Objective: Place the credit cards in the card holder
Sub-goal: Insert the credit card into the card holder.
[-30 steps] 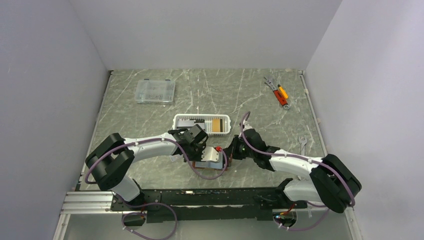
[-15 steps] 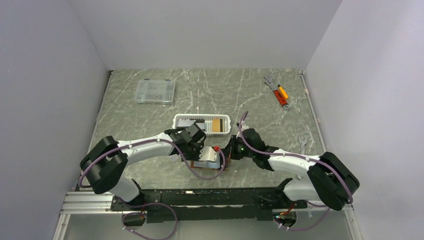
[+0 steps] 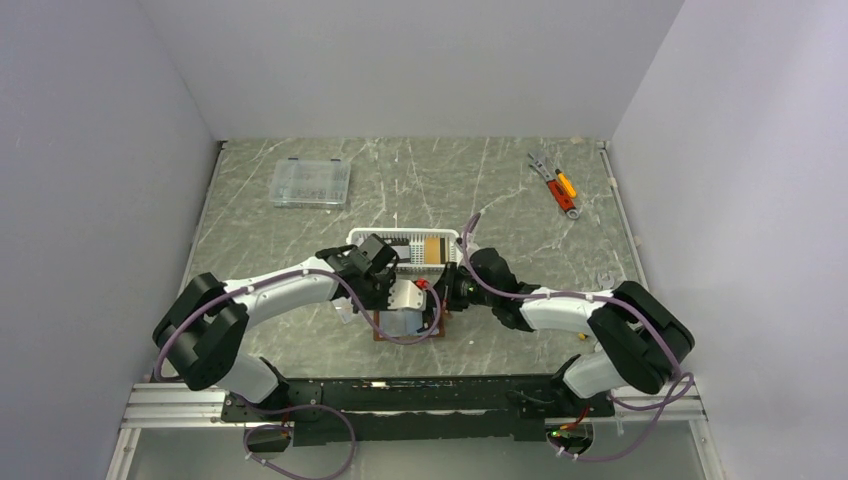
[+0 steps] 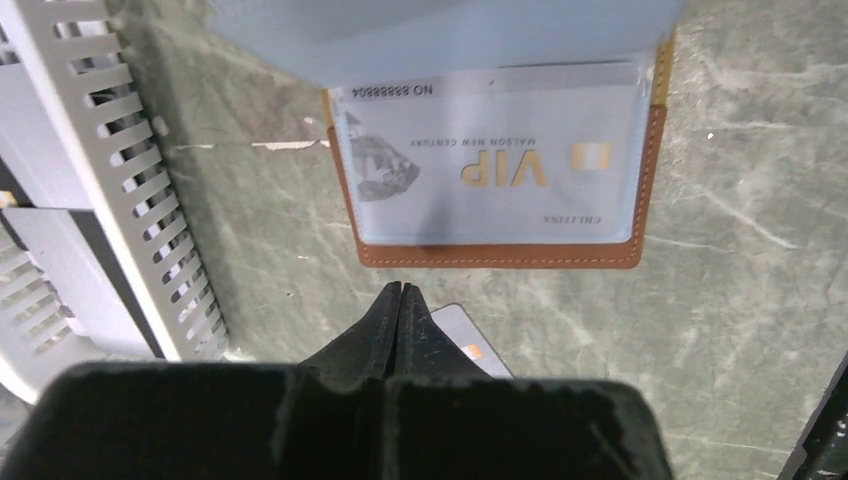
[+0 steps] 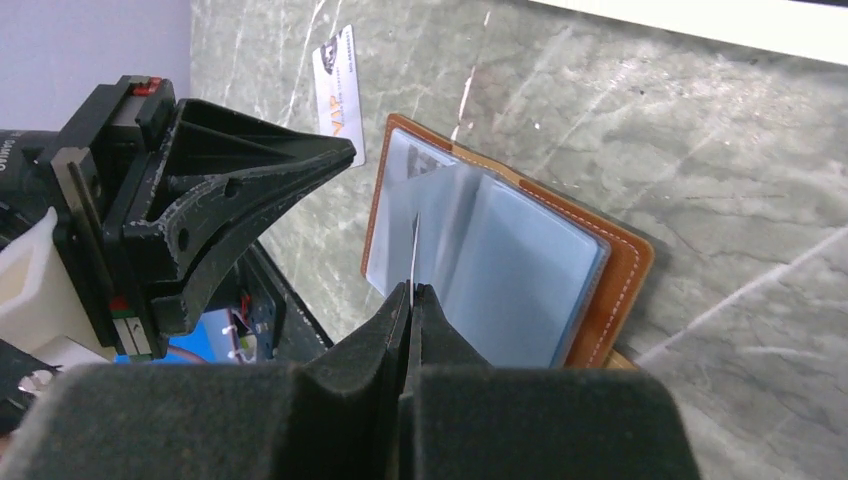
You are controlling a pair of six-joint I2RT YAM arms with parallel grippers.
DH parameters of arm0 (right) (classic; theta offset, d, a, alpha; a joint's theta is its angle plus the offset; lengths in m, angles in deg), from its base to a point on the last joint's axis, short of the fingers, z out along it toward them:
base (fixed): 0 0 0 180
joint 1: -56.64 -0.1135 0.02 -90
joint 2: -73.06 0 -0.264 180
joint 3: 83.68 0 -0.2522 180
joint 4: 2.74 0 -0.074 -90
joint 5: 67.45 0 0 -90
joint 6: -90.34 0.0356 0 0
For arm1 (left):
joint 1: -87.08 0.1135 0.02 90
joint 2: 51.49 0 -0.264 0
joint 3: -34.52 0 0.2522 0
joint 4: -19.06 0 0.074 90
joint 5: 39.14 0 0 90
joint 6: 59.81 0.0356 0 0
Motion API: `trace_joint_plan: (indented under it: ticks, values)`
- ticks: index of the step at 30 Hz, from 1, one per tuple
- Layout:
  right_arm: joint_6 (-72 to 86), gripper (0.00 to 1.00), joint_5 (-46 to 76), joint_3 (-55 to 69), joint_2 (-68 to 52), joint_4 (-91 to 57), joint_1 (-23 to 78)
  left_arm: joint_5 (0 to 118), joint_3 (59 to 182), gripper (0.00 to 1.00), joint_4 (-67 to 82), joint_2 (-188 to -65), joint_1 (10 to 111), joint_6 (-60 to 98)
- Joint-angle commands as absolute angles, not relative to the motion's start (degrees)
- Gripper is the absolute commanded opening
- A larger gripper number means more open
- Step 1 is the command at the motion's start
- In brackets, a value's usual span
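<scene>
Right arm props up a page of the card holder, left arm hovers near a card

The right gripper (image 5: 410, 290) is pinched tight on one pale blue page of the card holder (image 5: 610, 290), standing it up so the pocket underneath is reachable, I reckon. The left gripper (image 4: 400, 295) is closed too, holding nothing. Its tips are just over a loose grey card (image 4: 468, 342) lying on the table (image 4: 750, 300) right beside the open holder, probably to nudge it in. One VIP card (image 4: 490, 160) already sits in a pocket; more cards (image 3: 432, 250) wait in the white basket (image 4: 130, 200).
</scene>
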State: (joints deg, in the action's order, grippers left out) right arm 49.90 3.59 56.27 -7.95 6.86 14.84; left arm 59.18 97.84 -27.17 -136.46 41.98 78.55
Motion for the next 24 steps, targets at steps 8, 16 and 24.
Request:
trace_joint_plan:
  ticks: [8,16,24]
  values:
    - [50.99,0.00,0.99,51.79,-11.60,12.84,12.86,62.19,97.78,0.00,-28.57,-132.35,45.28,81.36]
    - [50.92,0.00,0.83,49.73,-15.90,12.55,12.21,63.04,98.07,0.00,-29.98,-129.83,46.98,82.56]
    - [52.12,0.00,-1.34,50.84,-19.28,14.93,13.96,64.96,97.41,0.00,-28.09,-131.78,42.52,82.77]
